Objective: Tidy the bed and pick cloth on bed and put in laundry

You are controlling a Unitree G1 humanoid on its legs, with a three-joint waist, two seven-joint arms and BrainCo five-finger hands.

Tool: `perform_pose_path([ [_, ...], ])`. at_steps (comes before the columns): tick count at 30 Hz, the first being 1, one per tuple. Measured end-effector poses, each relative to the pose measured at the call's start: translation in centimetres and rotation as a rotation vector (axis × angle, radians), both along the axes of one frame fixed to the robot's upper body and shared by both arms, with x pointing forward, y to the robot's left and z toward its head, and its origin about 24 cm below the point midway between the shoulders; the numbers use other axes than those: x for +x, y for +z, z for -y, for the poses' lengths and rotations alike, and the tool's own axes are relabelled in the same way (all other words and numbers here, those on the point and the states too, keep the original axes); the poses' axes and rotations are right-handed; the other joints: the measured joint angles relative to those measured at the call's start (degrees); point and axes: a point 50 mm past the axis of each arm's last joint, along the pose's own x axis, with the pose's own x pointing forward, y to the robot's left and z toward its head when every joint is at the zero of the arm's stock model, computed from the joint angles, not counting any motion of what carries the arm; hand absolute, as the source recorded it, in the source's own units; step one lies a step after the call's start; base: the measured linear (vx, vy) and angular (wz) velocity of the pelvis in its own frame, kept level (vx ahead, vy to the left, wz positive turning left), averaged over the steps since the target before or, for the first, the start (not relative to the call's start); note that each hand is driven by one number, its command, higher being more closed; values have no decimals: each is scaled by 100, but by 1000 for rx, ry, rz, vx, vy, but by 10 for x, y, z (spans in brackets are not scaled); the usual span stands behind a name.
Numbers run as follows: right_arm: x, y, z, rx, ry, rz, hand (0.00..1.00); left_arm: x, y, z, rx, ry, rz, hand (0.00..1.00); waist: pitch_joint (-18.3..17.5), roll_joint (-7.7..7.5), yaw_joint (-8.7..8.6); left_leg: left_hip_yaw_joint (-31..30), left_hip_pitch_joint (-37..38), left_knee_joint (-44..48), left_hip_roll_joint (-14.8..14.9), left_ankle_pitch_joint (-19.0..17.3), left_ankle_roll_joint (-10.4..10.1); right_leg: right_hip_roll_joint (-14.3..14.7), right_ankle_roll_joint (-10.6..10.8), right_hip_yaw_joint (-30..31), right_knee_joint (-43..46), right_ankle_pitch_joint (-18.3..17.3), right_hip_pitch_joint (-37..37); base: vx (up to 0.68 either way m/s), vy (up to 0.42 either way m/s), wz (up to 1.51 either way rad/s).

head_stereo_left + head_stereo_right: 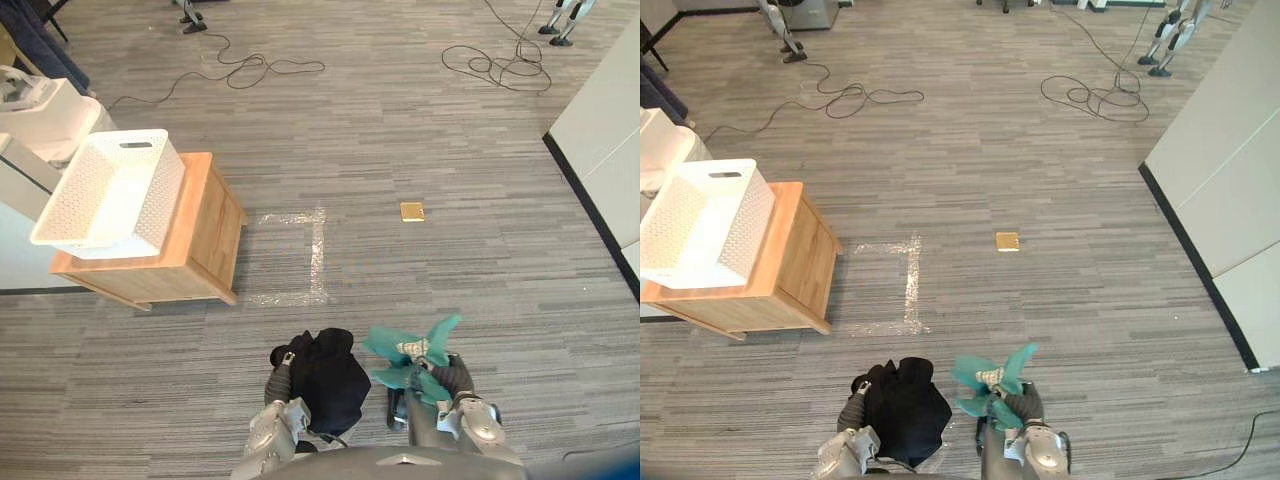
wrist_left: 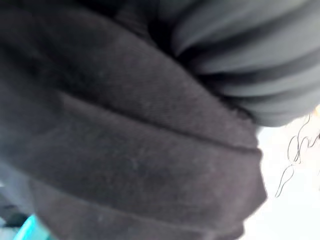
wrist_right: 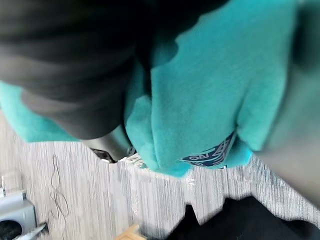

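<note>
Robotics lab or test hall, not lived-in home. Wide open floor of grey striped carpet (image 1: 450, 150), mostly bare. Pale tape lines (image 1: 318, 250) stuck on carpet in corner shape, small yellow square marker (image 1: 412, 211) nearby. Loose black cables (image 1: 230, 68) coiled at far end, stand base (image 1: 192, 22) beside them. Legs of another humanoid robot (image 1: 565, 20) at far right. Plain white partition panels (image 1: 600, 130) with dark skirting. Lone wooden cabinet (image 1: 200, 240) carrying white laundry basket (image 1: 110, 190), staged like prop.

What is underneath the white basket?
The white perforated plastic basket stands on a low light-wood cabinet. The part of the cabinet top directly beneath the basket is covered, so anything lying there cannot be seen.
</note>
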Motion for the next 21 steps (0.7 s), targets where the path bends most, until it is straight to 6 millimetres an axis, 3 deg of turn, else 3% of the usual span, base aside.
perform_pose_path([
  [2, -3, -2, 2, -3, 3, -15, 100, -1, 0, 6, -15, 4, 0, 100, 66, 73, 3, -61, -349, 843, 167, 14, 30, 65, -10, -173, -178, -118, 222, 133, -242, 19],
  [4, -4, -2, 2, -2, 8, -15, 100, -4, 0, 7, -23, 12, -4, 100, 97, 164, 14, -301, -1084, 2262, 449, 310, 413, 158, 36, -330, -614, -41, 663, 132, -157, 28],
  [5, -6, -3, 2, -3, 17, -20, 100, -6, 0, 9, -30, 18, -5, 100, 138, 182, 3, -448, -1461, 3325, 575, 811, 357, 282, -75, -369, -763, -152, 991, 134, -157, 16],
  [7, -8, -4, 3, -17, 40, -28, 100, -13, -2, 9, -38, 33, -23, 100, 166, 276, 102, -313, -1675, 4070, 884, 1526, 448, 460, -143, -426, -1206, -188, 1529, 270, -176, -1],
  [10, -8, -3, 9, -38, 39, -30, 100, -13, 1, 13, -52, 31, -8, 100, 178, 268, 132, 345, -2220, 4976, 907, 747, 482, 401, -405, -278, -1543, -180, 1892, 264, -113, 7],
  [12, -9, -4, 8, -36, 40, -38, 100, -10, 4, 13, -54, 33, 12, 100, 204, 245, 189, 716, -2414, 4475, 498, 133, 425, 294, -443, -287, -1828, -205, 2271, 287, -52, 11],
  [15, -10, -5, 7, -36, 42, -44, 100, -13, 6, 13, -62, 31, 20, 100, 213, 227, 194, 1020, -2413, 2884, -97, -23, 424, 153, -359, -496, -2007, -241, 2694, 296, 43, 17],
  [16, -9, -5, 8, -38, 39, -45, 100, -11, 6, 14, -64, 26, 27, 100, 228, 202, 204, 1085, -2408, 2258, -311, 46, 427, 108, -308, -550, -2043, -273, 2831, 361, 112, 30],
  [17, -7, -5, 10, -39, 29, -41, 100, -11, 7, 14, -67, 22, 32, 100, 259, 146, 210, 1125, -2411, 1318, -644, 373, 464, 9, -231, -637, -2123, -319, 2984, 371, 128, 25],
  [18, -7, -5, 11, -41, 21, -41, 100, -10, 8, 14, -66, 21, 36, 100, 265, 136, 222, 1133, -2412, 906, -763, 587, 509, -21, -167, -656, -2155, -353, 3050, 363, 160, 18],
  [19, -8, -6, 14, -44, 9, -45, 100, -10, 7, 14, -65, 23, 35, 100, 260, 146, 277, 1176, -2455, 315, -870, 1054, 599, -34, -11, -674, -2239, -449, 3186, 365, 185, 5],
  [20, -8, -6, 14, -47, 5, -46, 100, -11, 7, 14, -65, 24, 33, 100, 246, 162, 324, 1317, -2488, 289, -830, 1486, 959, -14, 128, -674, -2300, -550, 3349, 380, 192, 4],
  [21, -8, -7, 13, -43, 3, -52, 100, -10, 9, 13, -62, 24, 38, 100, 229, 140, 336, 1386, -2455, 306, -907, 1443, 1237, -69, 168, -670, -2316, -574, 3421, 469, 227, 14],
])
